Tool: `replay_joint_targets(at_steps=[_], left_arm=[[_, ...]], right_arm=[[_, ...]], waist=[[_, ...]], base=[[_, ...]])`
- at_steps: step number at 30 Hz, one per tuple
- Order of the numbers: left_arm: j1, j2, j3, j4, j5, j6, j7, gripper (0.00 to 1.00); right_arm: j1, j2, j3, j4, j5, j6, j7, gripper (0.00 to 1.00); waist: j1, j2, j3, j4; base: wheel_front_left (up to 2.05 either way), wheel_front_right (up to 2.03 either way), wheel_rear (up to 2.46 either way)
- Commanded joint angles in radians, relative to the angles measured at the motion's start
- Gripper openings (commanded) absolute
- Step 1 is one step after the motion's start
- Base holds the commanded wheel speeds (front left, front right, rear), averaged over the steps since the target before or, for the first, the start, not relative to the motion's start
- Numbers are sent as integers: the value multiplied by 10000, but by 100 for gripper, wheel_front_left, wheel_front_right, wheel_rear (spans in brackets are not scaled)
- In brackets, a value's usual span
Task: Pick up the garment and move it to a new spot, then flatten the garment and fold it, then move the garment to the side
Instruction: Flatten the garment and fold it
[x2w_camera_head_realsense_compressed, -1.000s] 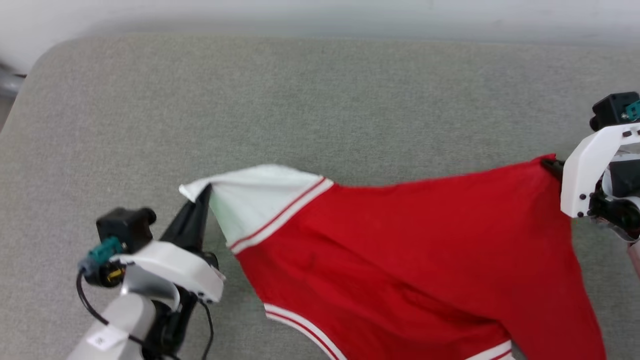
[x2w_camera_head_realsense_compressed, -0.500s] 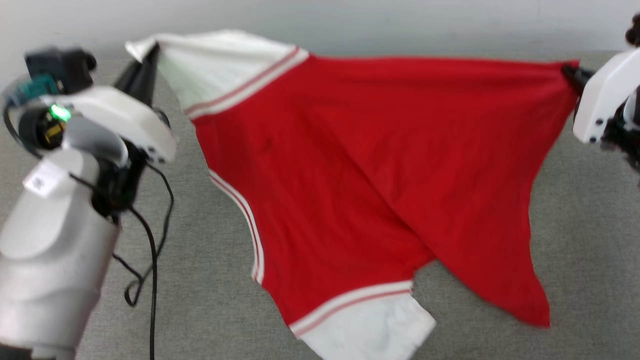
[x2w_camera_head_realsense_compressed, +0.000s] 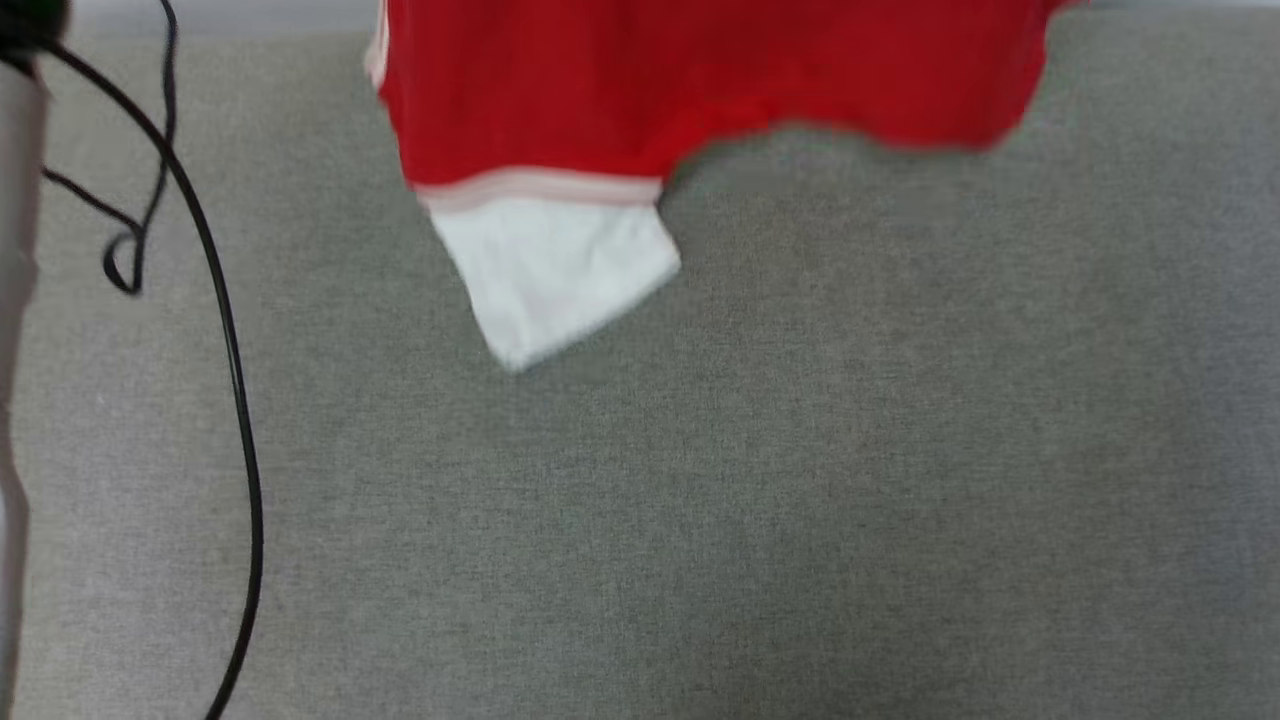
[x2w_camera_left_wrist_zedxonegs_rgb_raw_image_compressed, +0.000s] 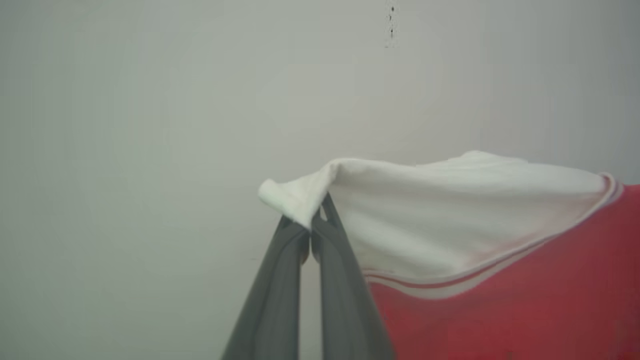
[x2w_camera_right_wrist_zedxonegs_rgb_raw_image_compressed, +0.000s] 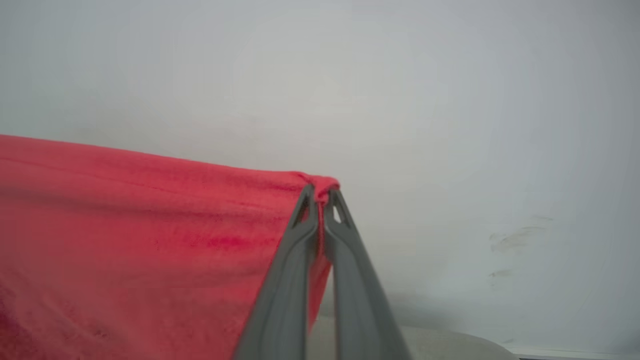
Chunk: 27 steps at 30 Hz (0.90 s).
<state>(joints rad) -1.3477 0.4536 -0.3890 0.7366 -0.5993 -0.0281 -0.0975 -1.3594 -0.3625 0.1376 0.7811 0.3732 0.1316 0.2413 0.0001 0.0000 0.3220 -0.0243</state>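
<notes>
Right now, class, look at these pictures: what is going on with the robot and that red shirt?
The robot holds a red shirt up by two ends, spread between its arms. The left gripper is shut on the tip of a white sleeve; the right gripper is shut on a red corner. The shirt hangs over the grey cushion, its other white sleeve dangling lowest. Nothing is folded yet.

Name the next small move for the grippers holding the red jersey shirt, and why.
Probably keep lifting the red jersey shirt above the grey fabric surface: left gripper pinches its white sleeve tip, right gripper a red corner, so it hangs spread out.
</notes>
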Motion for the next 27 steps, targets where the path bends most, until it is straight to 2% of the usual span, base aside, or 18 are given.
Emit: replay_joint_targets(at_steps=[1,7,13,19,27], left_arm=[[-253,51,-37,205,104,-39,-147,0],[-2048,141,-119,1034,429,-272,-588,0],[-2861,91,-174,1806,396,-527,-759,0],[-2573,-166,-16,2654,-208,-831,-846,0],[-722,-436,-108,2988,-1391,-1022,-902,0]], right_arm=[[-218,-19,-73,99,-106,-18,-103,0],[-1709,69,-220,476,-488,-18,-491,0],[-2429,237,-52,924,-602,-18,-948,0],[-2405,331,350,1559,-337,-18,-1215,0],[-704,277,1391,1776,603,-18,-1750,0]], waist=[[-1,0,340,48],[-1,0,1263,45],[-1,0,2090,29],[-1,0,2567,87],[-1,0,2419,122]], base=[[0,0,0],[0,0,0],[0,0,0],[0,0,0],[0,0,0]])
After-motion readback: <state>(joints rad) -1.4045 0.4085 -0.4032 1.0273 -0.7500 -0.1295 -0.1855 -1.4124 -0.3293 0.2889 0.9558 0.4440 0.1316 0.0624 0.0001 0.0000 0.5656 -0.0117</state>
